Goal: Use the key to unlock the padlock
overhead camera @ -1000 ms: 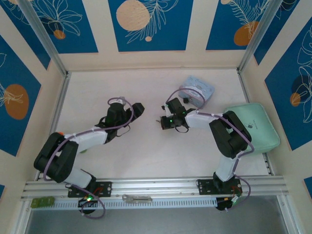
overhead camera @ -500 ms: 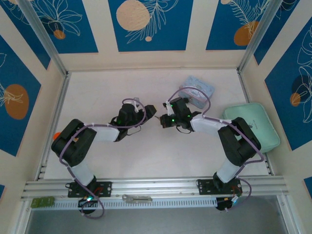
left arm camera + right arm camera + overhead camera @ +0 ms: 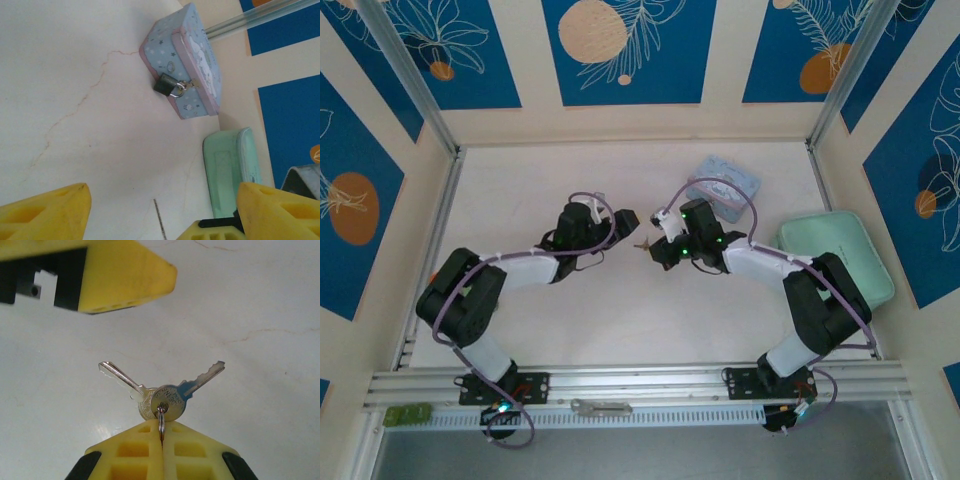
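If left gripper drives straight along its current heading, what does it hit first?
Likely the right gripper or the keys it holds; they lie just ahead of the left gripper. Depth is unclear.

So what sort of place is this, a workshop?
Probably a robot test booth. The left arm and right arm are bolted to a metal rail at a table's edge, blue-patterned panels wall it in, and the props include a tin with a padlock and keys.
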Controlling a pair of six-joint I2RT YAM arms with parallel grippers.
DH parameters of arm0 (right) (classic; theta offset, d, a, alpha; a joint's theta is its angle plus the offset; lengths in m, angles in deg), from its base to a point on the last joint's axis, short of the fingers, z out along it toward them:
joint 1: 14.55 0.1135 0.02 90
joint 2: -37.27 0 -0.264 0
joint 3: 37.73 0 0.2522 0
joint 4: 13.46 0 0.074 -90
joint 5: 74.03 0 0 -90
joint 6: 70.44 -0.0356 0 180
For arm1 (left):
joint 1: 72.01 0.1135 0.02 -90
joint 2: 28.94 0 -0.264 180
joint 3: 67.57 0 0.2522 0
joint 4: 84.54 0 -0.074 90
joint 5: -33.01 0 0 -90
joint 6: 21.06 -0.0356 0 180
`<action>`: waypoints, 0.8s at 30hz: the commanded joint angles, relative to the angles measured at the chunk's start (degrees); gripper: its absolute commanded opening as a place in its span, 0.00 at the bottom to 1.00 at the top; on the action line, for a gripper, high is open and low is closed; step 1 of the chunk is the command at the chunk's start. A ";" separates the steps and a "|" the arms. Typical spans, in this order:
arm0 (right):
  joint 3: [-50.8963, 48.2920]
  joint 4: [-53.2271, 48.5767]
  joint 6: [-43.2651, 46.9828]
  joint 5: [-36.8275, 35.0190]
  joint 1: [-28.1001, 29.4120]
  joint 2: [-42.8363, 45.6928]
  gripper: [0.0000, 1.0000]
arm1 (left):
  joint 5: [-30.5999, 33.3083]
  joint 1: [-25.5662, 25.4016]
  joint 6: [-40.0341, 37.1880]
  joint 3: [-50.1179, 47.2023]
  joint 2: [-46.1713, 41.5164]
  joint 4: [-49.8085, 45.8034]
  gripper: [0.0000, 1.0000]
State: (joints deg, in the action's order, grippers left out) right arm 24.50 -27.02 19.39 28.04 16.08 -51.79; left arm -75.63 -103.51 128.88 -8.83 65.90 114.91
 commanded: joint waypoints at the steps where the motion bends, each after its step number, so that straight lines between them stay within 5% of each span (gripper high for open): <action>1: -1.88 1.77 9.10 3.98 0.23 0.20 0.00 | -2.72 0.23 1.31 0.25 -1.48 -0.65 0.77; 16: -2.15 5.97 18.67 2.99 2.35 0.90 0.00 | -7.39 -0.30 9.40 -2.04 1.40 4.69 0.73; 24: -1.75 6.41 20.17 0.01 3.03 1.01 0.00 | -8.57 -1.26 7.21 -0.28 1.17 -0.59 0.55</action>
State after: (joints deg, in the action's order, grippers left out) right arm 22.01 -21.60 37.51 29.44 18.84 -51.76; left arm -82.49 -104.17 137.45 -10.69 66.93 116.57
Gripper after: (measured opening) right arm 0.051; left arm 0.554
